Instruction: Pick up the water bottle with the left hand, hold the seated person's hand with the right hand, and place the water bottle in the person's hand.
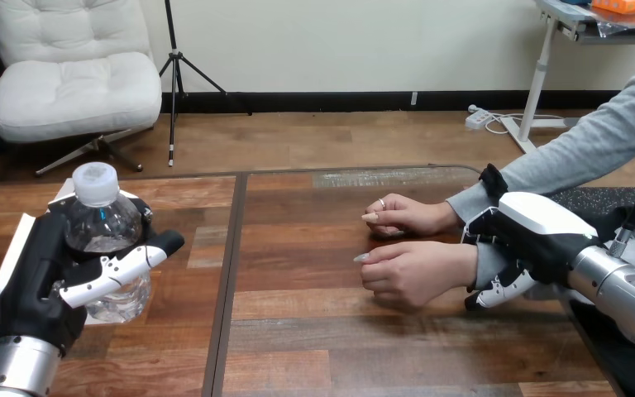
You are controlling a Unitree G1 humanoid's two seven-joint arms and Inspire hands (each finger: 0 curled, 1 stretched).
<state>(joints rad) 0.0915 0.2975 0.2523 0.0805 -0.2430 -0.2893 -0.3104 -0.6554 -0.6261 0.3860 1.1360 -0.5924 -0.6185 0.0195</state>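
At the table's (314, 331) left, the left hand (50, 273) clasped the water bottle (103, 223) round its middle, probably light, slick and squashy, while the right hand (537, 227) curled round the person's wrist (463, 266).

The head view looks from above the near edge of the wooden table (314, 331), facing forward and down toward 12 o'clock across its top. It sits close. The left arm comes in at 7 o'clock, with the left hand (37, 277) and the water bottle (99, 223) large beside the lens. The right arm comes in at 4 o'clock, and the right hand (537, 227) lies at 3 o'clock. The table's far edge crosses just above the middle.
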